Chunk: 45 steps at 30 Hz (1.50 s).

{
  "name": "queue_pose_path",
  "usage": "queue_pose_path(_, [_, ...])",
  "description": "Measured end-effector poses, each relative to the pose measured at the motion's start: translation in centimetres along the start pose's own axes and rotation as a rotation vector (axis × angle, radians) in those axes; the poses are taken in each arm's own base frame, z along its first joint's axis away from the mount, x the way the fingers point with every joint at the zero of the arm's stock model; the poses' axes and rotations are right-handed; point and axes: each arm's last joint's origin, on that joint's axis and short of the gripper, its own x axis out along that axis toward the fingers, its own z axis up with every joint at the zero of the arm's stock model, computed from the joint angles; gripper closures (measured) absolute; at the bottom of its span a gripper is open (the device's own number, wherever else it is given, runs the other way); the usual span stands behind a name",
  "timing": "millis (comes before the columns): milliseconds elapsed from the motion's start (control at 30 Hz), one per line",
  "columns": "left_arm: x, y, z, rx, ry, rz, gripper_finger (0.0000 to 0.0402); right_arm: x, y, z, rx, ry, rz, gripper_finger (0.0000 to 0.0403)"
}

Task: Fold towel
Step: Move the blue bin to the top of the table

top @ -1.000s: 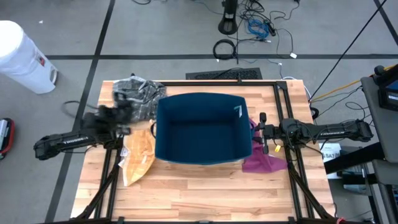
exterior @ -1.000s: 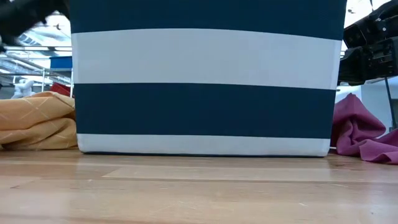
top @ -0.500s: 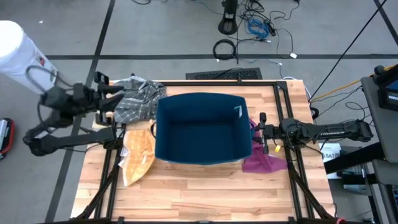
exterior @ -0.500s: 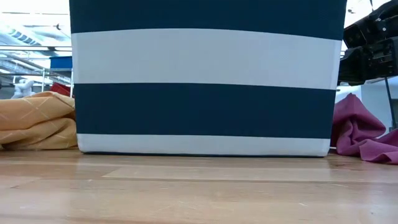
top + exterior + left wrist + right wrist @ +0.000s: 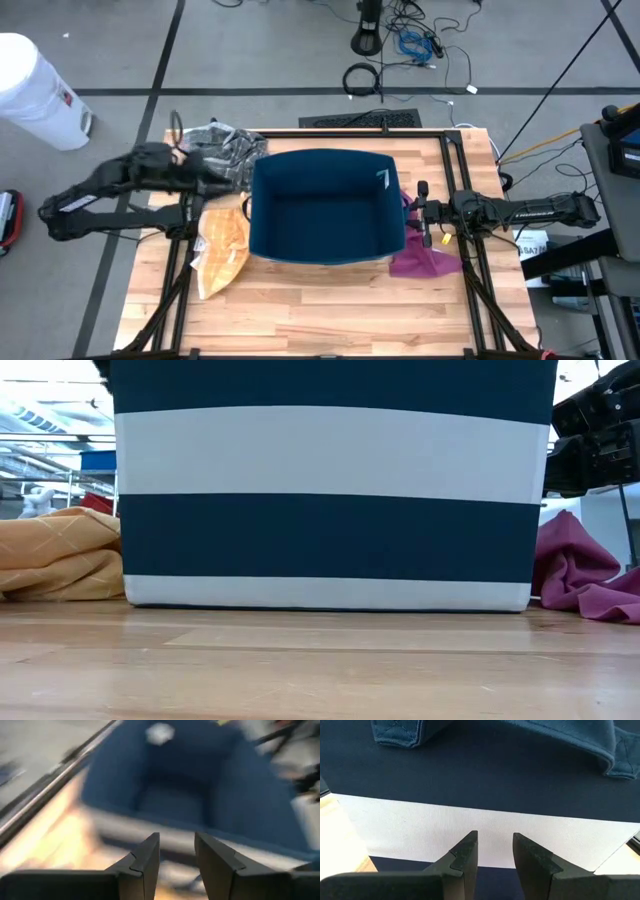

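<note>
Three limp cloths flank the navy bin (image 5: 325, 205); the plaid towel (image 5: 222, 150), soft and light, suits an edge pinch by the empty, narrowly parted left gripper (image 5: 218, 176).

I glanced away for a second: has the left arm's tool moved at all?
Yes. The left tool has swung back in toward the blue bin, now over the plaid cloth beside it.

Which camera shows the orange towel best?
The high view: the orange towel lies whole on the table beside the blue bin. The low view shows only its folded side; the wrist views show nothing clear of it.
</note>
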Motion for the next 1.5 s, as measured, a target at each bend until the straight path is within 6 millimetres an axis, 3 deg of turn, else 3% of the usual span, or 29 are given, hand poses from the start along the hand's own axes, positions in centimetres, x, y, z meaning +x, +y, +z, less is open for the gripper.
queue_pose_path(200, [4.5,-0.9,0.1,0.219,-0.464,-0.163,0.0273,0.0,0.0,0.0,0.000,0.000,0.000,0.0293])
queue_pose_path(367, [5.9,-1.7,2.1,0.358,-0.820,-0.198,0.0273,0.0,0.0,0.0,0.000,0.000,0.000,0.0293])
queue_pose_path(500, [4.6,-2.4,4.5,0.431,-1.022,-0.210,0.0273,0.0,0.0,0.0,0.000,0.000,0.000,0.0293])
queue_pose_path(667, [1.9,-3.4,7.4,0.508,-1.117,-0.247,0.0273,0.0,0.0,0.0,0.000,0.000,0.000,0.0293])
queue_pose_path(800, [-0.3,-3.8,9.3,0.586,-1.062,-0.179,0.0273,0.0,0.0,0.0,0.000,0.000,0.000,0.0293])
queue_pose_path(933, [-2.2,-3.7,10.4,0.630,-0.841,0.019,0.0273,0.0,0.0,0.0,0.000,0.000,0.000,0.0293])
queue_pose_path(1033, [-3.1,-3.3,10.4,0.576,-0.635,0.153,0.0273,0.0,0.0,0.0,0.000,0.000,0.000,0.0293])
queue_pose_path(1133, [-2.9,-2.6,9.2,0.516,-0.411,0.250,0.0273,0.0,0.0,0.0,0.000,0.000,0.000,0.0293])
queue_pose_path(1300, [-1.8,-2.2,6.8,0.365,-0.141,0.197,0.0273,0.0,0.0,0.0,0.000,0.000,0.000,0.0293])
queue_pose_path(1500, [1.4,-2.6,5.6,0.285,-0.055,-0.103,0.0273,0.0,0.0,0.0,0.000,0.000,0.000,0.0293])
